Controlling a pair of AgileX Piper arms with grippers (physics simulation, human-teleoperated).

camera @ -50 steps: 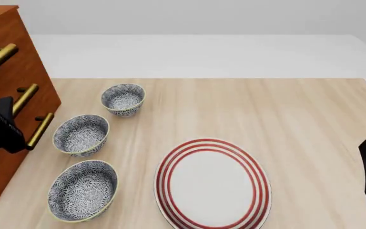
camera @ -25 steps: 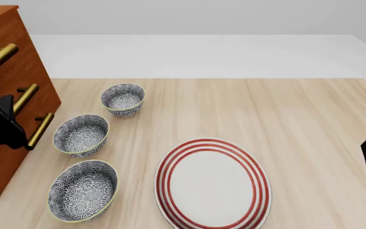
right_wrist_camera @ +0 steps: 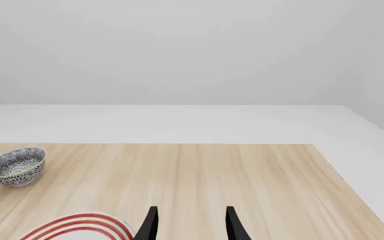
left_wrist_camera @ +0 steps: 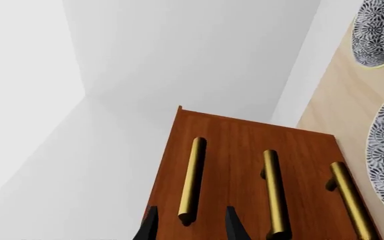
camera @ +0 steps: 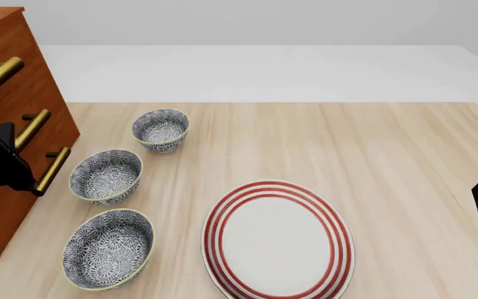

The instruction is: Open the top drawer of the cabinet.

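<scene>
Top drawer: reddish-brown smooth wood, uppermost in the cabinet at the table's left edge; cylindrical brass bar handle. Left gripper: jaws parted, tips either side of that handle's near end, contact unclear. Right gripper: parted, empty, above the bare wood-grain table.

You have a light wooden table in front of you. At its left edge stands the tall reddish-brown cabinet. Just beside the cabinet, three small blue-and-white patterned bowls sit in a row: the far bowl, the middle bowl and the near bowl. They are close together but not touching. To the right of the near bowl lies a big white plate with red rings.
</scene>
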